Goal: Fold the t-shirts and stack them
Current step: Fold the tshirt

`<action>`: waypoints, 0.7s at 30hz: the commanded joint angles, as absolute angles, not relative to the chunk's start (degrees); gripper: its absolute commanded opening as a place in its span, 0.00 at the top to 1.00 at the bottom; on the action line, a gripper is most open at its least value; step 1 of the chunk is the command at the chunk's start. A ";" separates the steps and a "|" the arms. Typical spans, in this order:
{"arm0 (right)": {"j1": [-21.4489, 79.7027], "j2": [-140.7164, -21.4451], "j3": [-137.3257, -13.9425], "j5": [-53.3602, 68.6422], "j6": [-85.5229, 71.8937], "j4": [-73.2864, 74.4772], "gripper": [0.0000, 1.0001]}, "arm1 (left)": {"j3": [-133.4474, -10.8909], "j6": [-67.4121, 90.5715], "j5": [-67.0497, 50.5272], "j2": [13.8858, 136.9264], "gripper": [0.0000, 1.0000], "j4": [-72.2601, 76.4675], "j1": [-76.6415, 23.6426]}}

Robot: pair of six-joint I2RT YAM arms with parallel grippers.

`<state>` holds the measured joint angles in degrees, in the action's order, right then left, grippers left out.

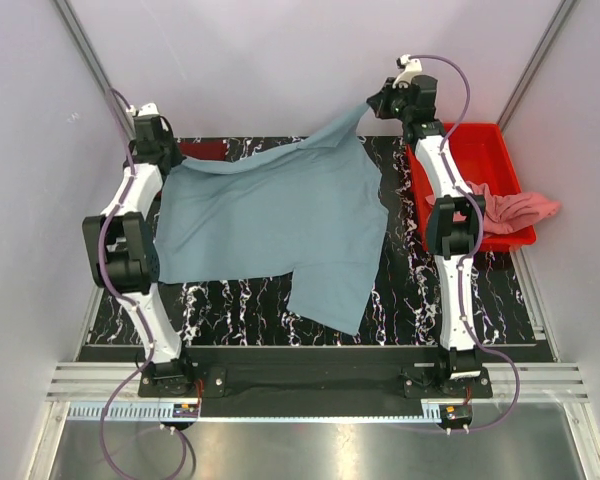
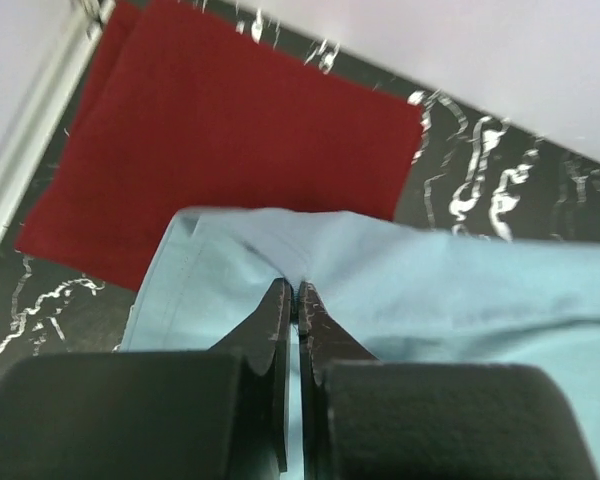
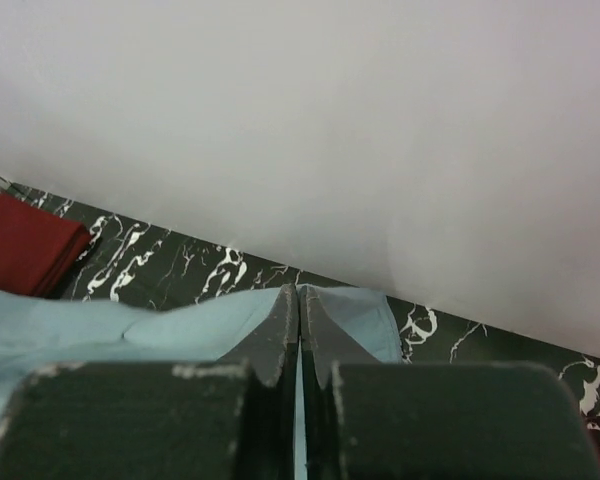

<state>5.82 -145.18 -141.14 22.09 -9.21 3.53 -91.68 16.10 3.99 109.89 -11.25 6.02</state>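
Observation:
The grey-blue t-shirt (image 1: 275, 225) lies spread over the black marbled table, its far edge lifted. My left gripper (image 1: 168, 160) is shut on its far left corner; the left wrist view shows the fingertips (image 2: 280, 300) pinching the cloth (image 2: 420, 290). My right gripper (image 1: 372, 103) is shut on the far right corner and holds it higher above the table; the right wrist view shows the cloth (image 3: 160, 325) pinched. The maroon t-shirt (image 2: 220, 140) lies folded at the far left, beyond the left gripper. The salmon pink t-shirt (image 1: 515, 210) hangs over the tray's edge.
A red plastic tray (image 1: 480, 150) stands at the right, beside the right arm. White walls close in on the far side and both sides. The marbled table top (image 1: 410, 290) shows at the near right.

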 commanded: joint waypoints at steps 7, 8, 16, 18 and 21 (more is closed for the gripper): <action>5.54 -144.93 -145.02 23.47 -13.97 5.27 1.00 | -97.56 21.88 -1.66 113.20 1.00 -13.62 10.28; 5.45 -144.41 -144.50 23.21 -14.06 6.32 1.00 | -97.82 22.32 -2.37 113.38 1.00 -14.06 10.63; 5.54 -137.73 -134.50 23.20 -18.63 11.77 1.00 | -102.21 22.68 -5.71 115.22 1.00 -19.07 13.79; 5.54 -135.02 -131.76 22.85 -18.90 12.48 1.00 | -102.83 22.76 -6.50 115.40 1.00 -19.86 14.59; 5.36 -132.90 -128.85 21.62 -18.72 15.28 1.00 | -104.93 22.59 -10.01 117.15 1.00 -21.44 15.91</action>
